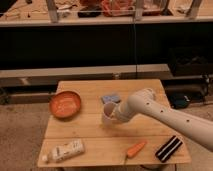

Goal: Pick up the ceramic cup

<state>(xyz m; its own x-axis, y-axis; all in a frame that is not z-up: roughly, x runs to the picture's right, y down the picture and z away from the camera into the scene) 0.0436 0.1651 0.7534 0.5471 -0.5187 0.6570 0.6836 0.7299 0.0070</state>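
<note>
The ceramic cup is a small pale handleless cup standing near the middle of the wooden table. My white arm reaches in from the right, and the gripper is right at the cup's right side, touching or around it. The gripper's end is mostly hidden behind the cup and the arm's wrist.
An orange bowl sits at the table's left. A white tube-like bottle lies at the front left. A carrot and a black-and-white striped object lie at the front right. A small blue packet lies behind the cup. Shelving stands behind the table.
</note>
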